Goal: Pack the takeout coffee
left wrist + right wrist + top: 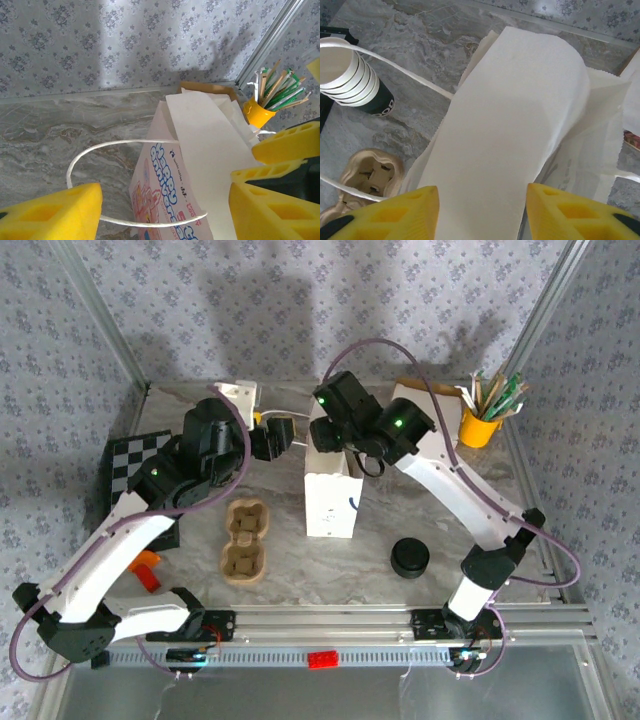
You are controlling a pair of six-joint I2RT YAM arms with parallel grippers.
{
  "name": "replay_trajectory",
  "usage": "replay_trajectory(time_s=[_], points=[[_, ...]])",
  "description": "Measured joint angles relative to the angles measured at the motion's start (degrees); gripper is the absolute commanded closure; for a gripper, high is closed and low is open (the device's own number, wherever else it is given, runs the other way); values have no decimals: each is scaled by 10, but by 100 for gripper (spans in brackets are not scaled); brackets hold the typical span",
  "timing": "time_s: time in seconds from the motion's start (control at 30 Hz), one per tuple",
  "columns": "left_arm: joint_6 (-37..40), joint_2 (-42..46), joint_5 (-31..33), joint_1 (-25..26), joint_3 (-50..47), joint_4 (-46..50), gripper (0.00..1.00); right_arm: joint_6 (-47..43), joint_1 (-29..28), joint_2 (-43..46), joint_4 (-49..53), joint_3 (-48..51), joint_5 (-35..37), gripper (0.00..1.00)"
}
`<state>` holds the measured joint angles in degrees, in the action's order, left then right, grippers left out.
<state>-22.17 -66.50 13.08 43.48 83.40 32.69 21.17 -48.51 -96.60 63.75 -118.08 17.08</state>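
Observation:
The cream paper cup (351, 75) with a dark lower part stands on the marble to the left of the white paper bag (330, 498), behind the bag's string handle (405, 72). The flat black lid (410, 558) lies on the table to the right of the bag. My left gripper (165, 216) is open at the bag's upper left, with the same string handle (125, 145) looping between its yellow fingers (55, 215). My right gripper (481, 214) hangs open over the bag's top, its fingers (572, 212) standing either side of the white paper.
The brown pulp cup carrier (245, 540) lies left of the bag. A yellow pot of sticks (480, 425) stands at the back right beside a brown box. A checkered board (135, 465) and an orange object (148, 568) sit at the left. Patterned walls close off the back.

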Motion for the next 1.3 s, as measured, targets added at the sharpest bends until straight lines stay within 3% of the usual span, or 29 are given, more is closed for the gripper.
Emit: replay_trajectory(time_s=[0.13, 0.23, 0.47, 0.57, 0.7, 0.83, 1.13, 1.3], points=[[0, 1, 0, -1, 0, 0, 32, -3, 27, -33, 41, -61, -16, 69], [0, 1, 0, -4, 0, 0, 32, -3, 34, -54, 60, -69, -19, 72], [0, 1, -3, -7, 0, 0, 32, -3, 40, -86, 94, -53, -19, 70], [0, 1, -5, -10, 0, 0, 32, -10, 43, -96, 107, -70, -19, 59], [0, -1, -14, -18, 1, 1, 32, -20, 47, -102, 115, -108, -16, 67], [0, -6, -19, -23, 6, 0, 32, -21, 59, -100, 111, -85, -35, 69], [0, -14, -28, -33, 15, 0, 31, -22, 62, -146, 128, -95, -27, 64], [0, -15, -33, -38, 16, 1, 32, -37, 55, -124, 118, -117, -23, 62]])
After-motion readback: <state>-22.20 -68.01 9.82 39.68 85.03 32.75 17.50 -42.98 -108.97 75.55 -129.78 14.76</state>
